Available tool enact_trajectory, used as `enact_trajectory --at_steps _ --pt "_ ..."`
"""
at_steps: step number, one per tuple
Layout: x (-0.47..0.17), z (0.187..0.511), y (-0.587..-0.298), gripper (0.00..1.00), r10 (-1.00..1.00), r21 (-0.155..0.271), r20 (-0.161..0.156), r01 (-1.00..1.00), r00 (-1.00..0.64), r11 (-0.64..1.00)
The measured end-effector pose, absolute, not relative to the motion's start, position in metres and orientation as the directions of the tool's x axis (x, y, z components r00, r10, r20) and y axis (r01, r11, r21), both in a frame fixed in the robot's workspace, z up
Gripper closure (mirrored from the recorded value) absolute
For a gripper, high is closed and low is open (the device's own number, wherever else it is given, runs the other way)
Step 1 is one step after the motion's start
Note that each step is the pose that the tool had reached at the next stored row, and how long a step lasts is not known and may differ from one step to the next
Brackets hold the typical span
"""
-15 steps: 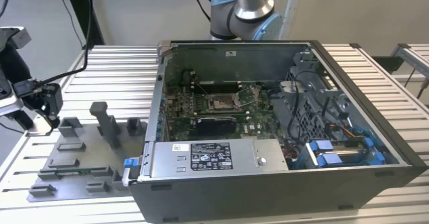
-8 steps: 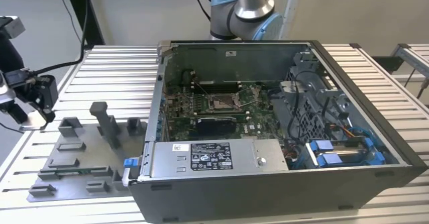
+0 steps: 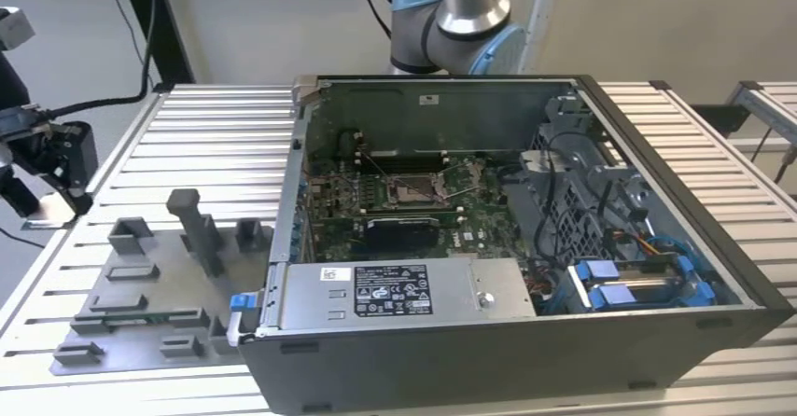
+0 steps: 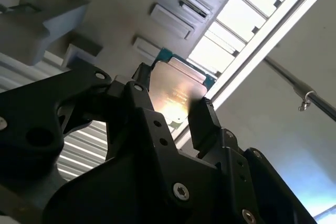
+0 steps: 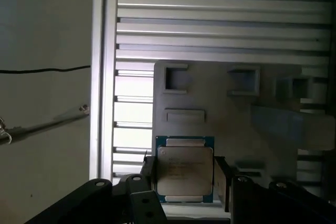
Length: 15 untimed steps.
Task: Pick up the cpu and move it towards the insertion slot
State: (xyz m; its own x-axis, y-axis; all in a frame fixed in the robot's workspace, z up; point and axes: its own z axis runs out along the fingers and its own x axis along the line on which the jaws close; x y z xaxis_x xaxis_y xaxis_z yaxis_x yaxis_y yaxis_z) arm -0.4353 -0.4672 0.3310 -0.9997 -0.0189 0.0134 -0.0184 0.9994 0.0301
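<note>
The slatted metal table [image 3: 212, 117] carries a grey tray [image 3: 149, 285]. I, the gripper [image 3: 48, 201], hang off the tray's left side in the exterior view, jaws pinched on two opposite edges of the cpu [image 5: 185, 169]. The thin-edge grip could let it tilt or slip short of the insertion slot [image 3: 412, 187], well right of the tray. It sits flat, lid towards my wrist, near-square with no real long axis.

We count one computer case [image 3: 498, 360]. Inside the case we list one insertion slot [image 3: 412, 189] and one labelled power box [image 3: 398, 295]. Behind the case we count one robot arm [image 3: 454, 24]. Beside the case, on one slatted table [image 3: 212, 127], we list one grey tray [image 3: 137, 295] with one tall post [image 3: 200, 234]. Away from the case we count one gripper [image 5: 185, 178], its two fingers [image 5: 221, 179] clasping one cpu [image 5: 185, 166].
</note>
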Motion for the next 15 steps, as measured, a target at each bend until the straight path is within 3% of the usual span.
enact_trajectory --at_steps 15 --pt "-0.435 0.36 -0.467 1.0 -0.019 0.03 0.023 -0.018 -1.0 0.999"
